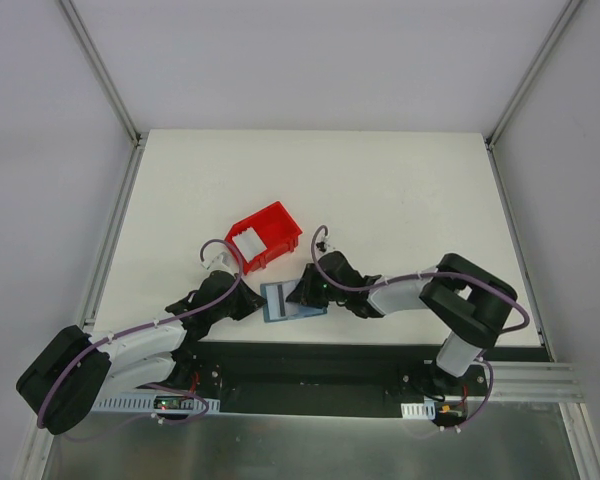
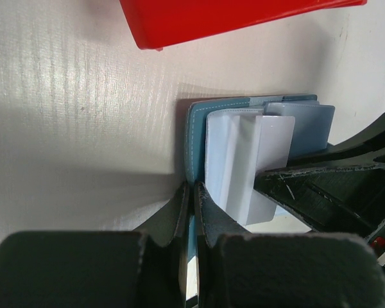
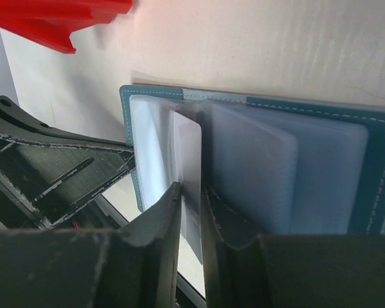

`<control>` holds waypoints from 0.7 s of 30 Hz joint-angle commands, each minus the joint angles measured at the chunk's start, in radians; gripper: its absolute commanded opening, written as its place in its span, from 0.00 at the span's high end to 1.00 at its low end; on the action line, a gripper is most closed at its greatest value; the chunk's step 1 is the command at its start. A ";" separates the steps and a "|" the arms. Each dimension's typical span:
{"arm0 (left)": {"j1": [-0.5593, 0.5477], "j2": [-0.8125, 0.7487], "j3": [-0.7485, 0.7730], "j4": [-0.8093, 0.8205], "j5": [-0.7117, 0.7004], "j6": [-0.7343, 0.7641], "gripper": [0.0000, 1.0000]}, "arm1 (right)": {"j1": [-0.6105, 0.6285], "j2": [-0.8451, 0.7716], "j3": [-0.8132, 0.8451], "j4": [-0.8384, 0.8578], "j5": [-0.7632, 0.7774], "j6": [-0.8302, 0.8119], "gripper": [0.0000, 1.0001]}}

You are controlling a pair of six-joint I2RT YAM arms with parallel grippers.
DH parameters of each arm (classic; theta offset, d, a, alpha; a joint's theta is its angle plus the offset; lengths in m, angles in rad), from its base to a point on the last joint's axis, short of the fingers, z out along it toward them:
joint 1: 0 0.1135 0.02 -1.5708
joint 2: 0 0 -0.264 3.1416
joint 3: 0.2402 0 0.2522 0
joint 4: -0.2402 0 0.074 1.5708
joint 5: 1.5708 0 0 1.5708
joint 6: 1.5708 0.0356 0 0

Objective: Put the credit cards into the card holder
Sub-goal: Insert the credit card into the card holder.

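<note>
While the left gripper [image 2: 194,194] is clamped tight on the near edge of the teal folding card holder [image 2: 196,128], that card holder lies spread open and flat on the white surface [image 1: 380,190]. It sits close to the front edge, between the two arms. Its lighter blue inside faces up, and a stack of clear plastic sleeves [image 3: 256,167] fans out from its spine.

A thin white rectangular card [image 3: 190,154] stands on edge among the sleeves, tilted and partly tucked in at the left half of the card holder as the right wrist camera shows it. The right gripper [image 3: 191,190] reaches in from the opposite side, its jaws at a narrow setting with the white card between them. One finger [image 3: 170,205] lies against the card's face, but whether both pads press on it cannot be told.

Just behind the card holder, towards the left, a red plastic bin [image 1: 285,232] rests tilted on the surface, apart from the card holder. More pale cards [image 1: 246,243] lie inside it. The two grippers are near each other over the card holder, one at each side.
</note>
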 commanded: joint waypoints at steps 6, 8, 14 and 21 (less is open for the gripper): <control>-0.007 0.037 -0.043 -0.164 -0.038 0.042 1.00 | 0.022 -0.150 0.055 -0.401 0.214 -0.155 0.54; -0.010 0.040 -0.042 -0.163 -0.040 0.042 1.00 | 0.023 -0.162 0.074 -0.443 0.236 -0.175 0.49; -0.009 0.048 -0.036 -0.161 -0.037 0.053 1.00 | 0.033 -0.107 0.103 -0.423 0.170 -0.182 0.51; -0.009 0.053 -0.032 -0.156 -0.038 0.056 1.00 | 0.053 -0.027 0.186 -0.376 0.060 -0.216 0.64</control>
